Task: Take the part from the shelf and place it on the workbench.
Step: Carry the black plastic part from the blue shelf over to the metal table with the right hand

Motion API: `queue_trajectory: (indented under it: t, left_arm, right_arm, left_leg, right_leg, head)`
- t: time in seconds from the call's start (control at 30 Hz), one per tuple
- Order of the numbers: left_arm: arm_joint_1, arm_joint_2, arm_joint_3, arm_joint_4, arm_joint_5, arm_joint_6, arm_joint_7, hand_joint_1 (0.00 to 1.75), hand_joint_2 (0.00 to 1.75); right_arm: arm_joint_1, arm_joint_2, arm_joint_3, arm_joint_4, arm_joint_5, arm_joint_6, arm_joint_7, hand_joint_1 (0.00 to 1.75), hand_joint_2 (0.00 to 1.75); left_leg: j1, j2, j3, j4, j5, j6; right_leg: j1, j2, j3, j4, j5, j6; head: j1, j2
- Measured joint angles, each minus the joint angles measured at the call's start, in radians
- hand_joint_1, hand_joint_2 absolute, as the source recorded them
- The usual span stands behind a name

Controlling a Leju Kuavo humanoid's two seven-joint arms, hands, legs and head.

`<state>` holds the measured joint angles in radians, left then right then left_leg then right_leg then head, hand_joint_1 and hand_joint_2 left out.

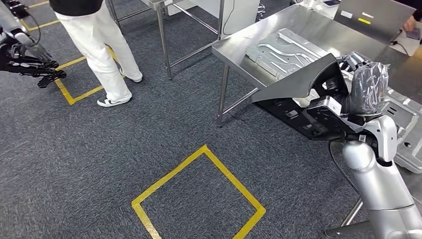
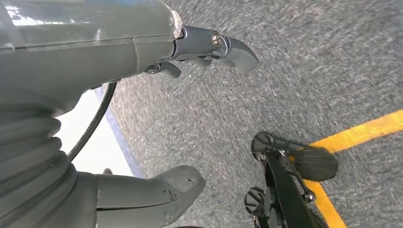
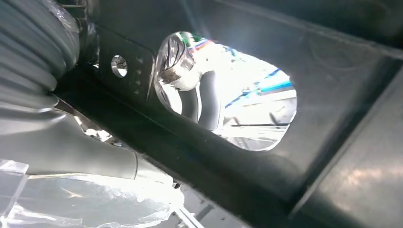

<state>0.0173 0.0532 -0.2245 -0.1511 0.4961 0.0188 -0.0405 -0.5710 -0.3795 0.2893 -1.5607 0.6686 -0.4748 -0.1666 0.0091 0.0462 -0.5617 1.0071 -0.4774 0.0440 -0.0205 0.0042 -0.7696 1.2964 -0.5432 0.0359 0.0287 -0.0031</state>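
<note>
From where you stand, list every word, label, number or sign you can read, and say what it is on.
None can be read.
Yellow label on the grey case on the workbench: too small to read.
White label beside it: too small.
Black part in the right hand: no legible marking.

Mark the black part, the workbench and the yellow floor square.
black part (image 1: 298,82), head view: on its flat dark upper panel.
workbench (image 1: 318,30), head view: on the bare steel top.
yellow floor square (image 1: 234,181), head view: on the right-hand tape line.
</note>
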Motion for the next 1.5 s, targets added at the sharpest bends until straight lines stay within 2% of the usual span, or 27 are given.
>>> queue_trajectory:
  t: [0.03,0.1,0.17,0.2,0.27,0.3,0.33,0.4,0.47,0.5,0.53,0.57,0.63,0.7,0.8,0.87,0.9,0.97,1.0,1.03,1.07,1.13,1.2,1.23,1.3,1.4,1.5]
  left_arm:
    - [-0.001,0.0,-0.001,0.0,-0.001,0.0,0.001,0.0,1.75]
    - [-0.001,0.001,-0.005,0.0,-0.004,-0.001,0.001,0.0,1.75]
    - [-0.001,0.002,-0.01,0.0,-0.005,-0.002,0.002,0.0,1.75]
    - [-0.002,0.002,-0.012,0.0,-0.006,-0.002,0.002,0.0,1.75]
    - [-0.007,0.002,-0.014,0.0,-0.008,-0.003,0.002,0.0,1.75]
    - [-0.008,0.002,-0.015,0.0,-0.01,-0.003,0.002,0.0,1.75]
    - [-0.008,0.002,-0.015,0.0,-0.011,-0.004,0.002,0.0,1.75]
    - [-0.005,0.002,-0.016,0.0,-0.013,-0.004,0.003,0.0,1.75]
    - [-0.004,0.002,-0.016,0.0,-0.013,-0.004,0.004,0.0,1.75]
    - [-0.002,0.002,-0.017,0.0,-0.013,-0.004,0.005,0.0,1.75]
    - [-0.001,0.002,-0.017,0.0,-0.013,-0.005,0.005,0.0,1.75]
    - [0.0,0.002,-0.017,0.0,-0.013,-0.005,0.006,0.0,1.75]
    - [-0.001,0.003,-0.017,0.0,-0.013,-0.008,0.006,0.0,1.75]
    - [-0.004,0.005,-0.018,0.0,-0.012,-0.011,0.006,0.0,1.75]
    - [-0.007,0.008,-0.021,0.0,-0.012,-0.015,0.006,0.0,1.75]
    - [-0.007,0.009,-0.023,0.0,-0.011,-0.017,0.006,0.0,1.75]
    - [-0.007,0.009,-0.023,0.0,-0.011,-0.018,0.006,0.0,1.75]
    - [-0.003,0.009,-0.025,0.0,-0.011,-0.018,0.006,0.0,1.75]
    - [-0.002,0.009,-0.026,0.0,-0.011,-0.019,0.006,0.0,1.75]
    - [-0.002,0.009,-0.027,0.0,-0.011,-0.019,0.006,0.0,1.75]
    - [-0.002,0.009,-0.028,0.0,-0.011,-0.019,0.006,0.0,1.75]
    - [-0.002,0.009,-0.031,0.0,-0.01,-0.017,0.004,0.0,1.75]
    - [-0.002,0.01,-0.033,0.0,-0.009,-0.015,0.001,0.0,1.75]
    - [-0.003,0.01,-0.034,0.0,-0.008,-0.015,0.0,0.0,1.75]
    - [-0.002,0.011,-0.035,0.0,-0.008,-0.017,-0.001,0.0,1.75]
    - [-0.003,0.014,-0.037,0.0,-0.007,-0.022,-0.001,0.0,1.75]
    - [-0.004,0.015,-0.038,0.0,-0.007,-0.028,-0.001,0.0,1.75]
  right_arm:
    - [-0.004,0.0,0.0,0.0,0.001,0.003,0.002,1.75,1.75]
    - [-0.018,-0.002,0.0,0.0,0.001,0.006,0.006,1.75,1.75]
    - [-0.034,-0.004,0.0,0.0,0.002,0.01,0.009,1.75,1.75]
    - [-0.04,-0.006,0.0,0.0,0.002,0.01,0.01,1.75,1.75]
    - [-0.047,-0.012,0.0,-0.001,0.003,0.012,0.011,1.75,1.75]
    - [-0.05,-0.015,0.0,-0.002,0.003,0.012,0.013,1.75,1.75]
    - [-0.053,-0.017,0.0,-0.002,0.004,0.013,0.014,1.75,1.75]
    - [-0.059,-0.019,0.0,-0.003,0.004,0.015,0.018,1.75,1.75]
    - [-0.058,-0.019,0.0,-0.003,0.008,0.017,0.024,1.75,1.75]
    - [-0.057,-0.019,0.001,-0.003,0.014,0.017,0.031,1.75,1.75]
    - [-0.056,-0.019,0.001,-0.002,0.022,0.017,0.042,1.75,1.75]
    - [-0.057,-0.019,0.001,-0.002,0.034,0.017,0.054,1.75,1.75]
    - [-0.059,-0.019,0.001,-0.002,0.059,0.018,0.077,1.75,1.75]
    - [-0.069,-0.02,0.001,0.002,0.075,0.026,0.095,1.75,1.75]
    - [-0.093,-0.023,0.001,0.014,0.084,0.042,0.114,1.75,1.75]
    - [-0.114,-0.028,0.001,0.024,0.09,0.054,0.128,1.75,1.75]
    - [-0.126,-0.031,0.002,0.03,0.092,0.062,0.134,1.75,1.75]
    - [-0.147,-0.032,0.006,0.045,0.097,0.077,0.144,1.75,1.75]
    - [-0.154,-0.032,0.009,0.053,0.099,0.084,0.148,1.75,1.75]
    - [-0.16,-0.032,0.012,0.061,0.101,0.091,0.151,1.75,1.75]
    - [-0.166,-0.032,0.014,0.069,0.103,0.097,0.154,1.75,1.75]
    - [-0.185,-0.032,0.02,0.082,0.11,0.107,0.159,1.75,1.75]
    - [-0.207,-0.032,0.026,0.092,0.115,0.115,0.164,1.75,1.75]
    - [-0.215,-0.033,0.028,0.096,0.116,0.118,0.165,1.75,1.75]
    - [-0.226,-0.033,0.033,0.103,0.118,0.121,0.167,1.75,1.75]
    - [-0.239,-0.033,0.039,0.111,0.12,0.124,0.169,1.75,1.75]
    - [-0.248,-0.034,0.044,0.117,0.122,0.125,0.171,1.75,1.75]
  left_leg:
    - [0.0,0.012,0.002,0.001,-0.003,-0.002]
    - [-0.002,0.034,0.008,0.004,-0.011,-0.01]
    - [-0.006,0.053,0.013,0.006,-0.019,-0.021]
    - [-0.008,0.063,0.016,0.006,-0.022,-0.027]
    - [-0.005,0.076,0.023,0.006,-0.03,-0.038]
    - [-0.003,0.061,0.022,0.017,-0.041,-0.043]
    - [0.0,0.035,0.011,0.047,-0.061,-0.046]
    - [0.003,-0.021,-0.032,0.14,-0.112,-0.048]
    - [0.002,-0.038,-0.092,0.251,-0.155,-0.049]
    - [0.002,-0.04,-0.114,0.287,-0.159,-0.048]
    - [0.002,-0.041,-0.129,0.303,-0.149,-0.047]
    - [0.002,-0.042,-0.124,0.277,-0.119,-0.044]
    - [0.001,-0.05,-0.075,0.147,-0.038,-0.036]
    - [-0.001,-0.062,-0.037,0.048,0.0,-0.028]
    - [-0.004,-0.063,-0.029,0.021,0.008,-0.015]
    - [-0.003,-0.056,-0.022,0.004,0.018,-0.002]
    - [-0.001,-0.052,-0.02,-0.003,0.022,0.003]
    - [-0.003,-0.046,-0.019,-0.005,0.024,0.006]
    - [-0.002,-0.043,-0.02,-0.005,0.024,0.006]
    - [-0.002,-0.041,-0.02,-0.004,0.023,0.005]
    - [-0.001,-0.039,-0.019,-0.003,0.022,0.003]
    - [0.001,-0.035,-0.018,0.002,0.016,-0.005]
    - [0.0,-0.033,-0.019,0.01,0.01,-0.017]
    - [-0.001,-0.033,-0.02,0.012,0.007,-0.021]
    - [-0.001,-0.032,-0.021,0.014,0.005,-0.017]
    - [-0.006,-0.032,-0.012,-0.001,0.008,-0.007]
    - [0.003,-0.024,0.057,-0.114,0.051,0.009]
  right_leg:
    - [-0.002,-0.008,0.019,-0.038,0.028,0.002]
    - [0.001,-0.049,0.09,-0.17,0.086,0.001]
    - [0.011,-0.077,0.132,-0.251,0.107,-0.008]
    - [0.016,-0.075,0.134,-0.26,0.103,-0.014]
    - [0.016,-0.049,0.136,-0.264,0.105,-0.027]
    - [0.015,-0.037,0.139,-0.267,0.107,-0.034]
    - [0.013,-0.027,0.143,-0.271,0.108,-0.042]
    - [0.012,-0.009,0.146,-0.274,0.109,-0.053]
    - [0.015,0.011,0.145,-0.273,0.108,-0.056]
    - [0.016,0.019,0.145,-0.272,0.108,-0.057]
    - [0.018,0.03,0.146,-0.271,0.107,-0.059]
    - [0.019,0.04,0.147,-0.269,0.106,-0.059]
    - [0.02,0.057,0.15,-0.264,0.101,-0.057]
    - [0.02,0.07,0.146,-0.258,0.099,-0.048]
    - [0.015,0.078,0.138,-0.257,0.101,-0.03]
    - [0.014,0.056,0.126,-0.229,0.08,-0.021]
    - [0.014,0.039,0.108,-0.189,0.054,-0.017]
    - [0.01,0.012,0.051,-0.066,-0.008,-0.01]
    - [0.006,0.007,0.026,-0.014,-0.025,-0.006]
    - [0.002,0.004,0.015,0.009,-0.025,-0.003]
    - [-0.002,0.002,0.024,-0.009,-0.006,0.001]
    - [-0.01,-0.009,0.091,-0.139,0.058,0.007]
    - [-0.007,-0.014,0.144,-0.245,0.091,0.004]
    - [-0.005,-0.014,0.151,-0.261,0.091,0.0]
    - [-0.003,-0.008,0.152,-0.265,0.093,-0.007]
    - [-0.008,-0.005,0.16,-0.282,0.099,-0.005]
    - [-0.005,-0.003,0.177,-0.293,0.097,-0.006]
  head:
    - [0.0,0.0]
    - [0.0,0.0]
    - [0.0,0.0]
    - [0.0,0.0]
    - [0.0,0.0]
    - [-0.001,0.0]
    - [-0.001,0.0]
    - [-0.002,0.0]
    - [-0.003,0.0]
    - [-0.003,0.0]
    - [-0.003,0.0]
    - [-0.003,0.0]
    - [-0.002,0.0]
    - [-0.002,0.0]
    - [-0.002,0.0]
    - [0.0,0.0]
    - [0.001,0.0]
    - [0.003,0.0]
    - [0.003,0.0]
    - [0.003,0.0]
    - [0.003,0.0]
    - [0.004,0.0]
    - [0.003,0.0]
    - [0.003,0.0]
    - [0.002,0.0]
    - [0.002,0.0]
    - [0.003,0.0]
